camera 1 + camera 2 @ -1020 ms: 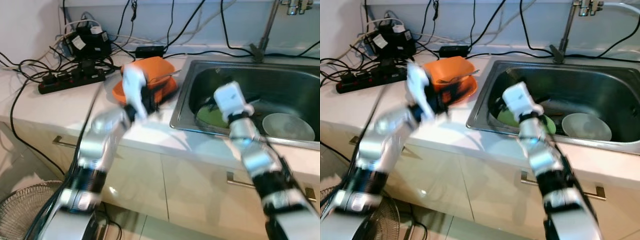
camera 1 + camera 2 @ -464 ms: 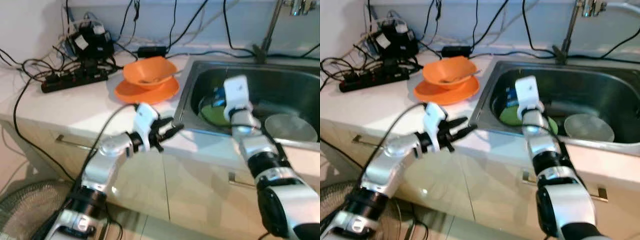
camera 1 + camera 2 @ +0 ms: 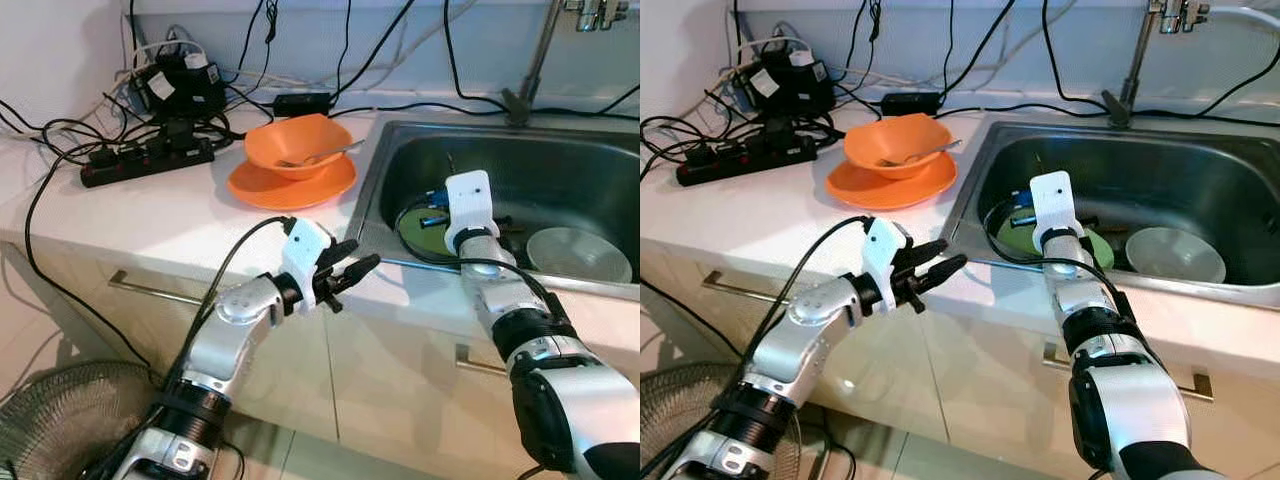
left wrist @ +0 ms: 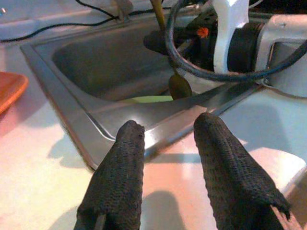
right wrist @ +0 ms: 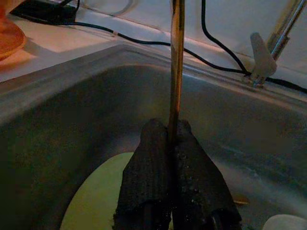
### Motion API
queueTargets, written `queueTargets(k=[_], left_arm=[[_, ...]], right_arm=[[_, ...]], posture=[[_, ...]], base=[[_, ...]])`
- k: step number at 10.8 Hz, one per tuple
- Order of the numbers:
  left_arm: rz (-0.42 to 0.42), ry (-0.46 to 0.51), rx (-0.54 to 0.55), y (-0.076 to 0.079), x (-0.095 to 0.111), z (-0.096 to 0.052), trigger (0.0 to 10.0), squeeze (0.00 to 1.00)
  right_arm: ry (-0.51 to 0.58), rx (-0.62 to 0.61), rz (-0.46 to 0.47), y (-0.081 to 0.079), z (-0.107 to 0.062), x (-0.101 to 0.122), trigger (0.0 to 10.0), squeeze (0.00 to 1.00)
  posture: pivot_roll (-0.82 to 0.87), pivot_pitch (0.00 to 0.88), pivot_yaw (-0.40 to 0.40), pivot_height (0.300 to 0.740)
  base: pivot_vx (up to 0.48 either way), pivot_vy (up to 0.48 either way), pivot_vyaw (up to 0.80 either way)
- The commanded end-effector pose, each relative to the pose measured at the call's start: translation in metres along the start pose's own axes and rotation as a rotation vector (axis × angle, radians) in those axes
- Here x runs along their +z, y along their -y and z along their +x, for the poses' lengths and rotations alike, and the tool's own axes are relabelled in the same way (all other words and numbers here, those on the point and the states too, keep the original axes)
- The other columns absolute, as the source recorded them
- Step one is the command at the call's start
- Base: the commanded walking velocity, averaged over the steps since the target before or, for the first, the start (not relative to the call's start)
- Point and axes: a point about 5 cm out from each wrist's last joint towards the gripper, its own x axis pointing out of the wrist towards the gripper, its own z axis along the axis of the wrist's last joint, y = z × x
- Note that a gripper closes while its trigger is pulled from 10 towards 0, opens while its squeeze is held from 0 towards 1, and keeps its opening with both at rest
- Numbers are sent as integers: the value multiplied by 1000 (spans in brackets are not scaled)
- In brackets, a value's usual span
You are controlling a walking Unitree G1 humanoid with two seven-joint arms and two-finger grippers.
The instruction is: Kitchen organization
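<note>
My right gripper is down inside the steel sink, shut on the thin handle of a metal spoon that stands upright above a green plate. The spoon's bowl shows in the left wrist view. My left gripper hovers open and empty over the counter's front edge, just short of the sink's near left corner. An orange bowl with another spoon in it rests on an orange plate on the counter, left of the sink.
A white bowl lies in the sink to the right of the green plate. A black power strip and tangled cables crowd the back left of the counter. The faucet rises behind the sink. A fan stands on the floor at lower left.
My left gripper has drawn back from the orange bowl to the counter's front edge and shifted toward the sink. The right gripper stays in the sink, shut.
</note>
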Motion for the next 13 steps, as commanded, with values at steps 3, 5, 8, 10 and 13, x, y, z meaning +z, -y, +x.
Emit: queueTargets(k=[3, 5, 8, 10, 13], left_arm=[[3, -15, 26, -5, -3, -3, 10000, 0], [0, -25, 31, -4, -7, -6, 10000, 0], [-5, -24, 31, -3, -7, -5, 10000, 0], [-1, -18, 40, -3, -7, -4, 10000, 0], [4, 8, 63, -3, -4, -1, 10000, 0]], right_arm=[[31, 12, 21, -5, 4, 11, 10000, 631], [39, 20, 13, -7, 4, 12, 10000, 1000], [46, 19, -9, -7, 4, 12, 10000, 0], [116, 8, -11, -5, 6, 26, 10000, 0], [311, -36, 27, 6, 10, 68, 10000, 0]], posture=[[62, 0, 92, 740], [62, 0, 90, 740], [64, 0, 87, 740], [59, 0, 89, 740], [47, 0, 92, 740]], base=[[0, 0, 0], [0, 0, 0], [0, 0, 0], [0, 0, 0], [0, 0, 0]])
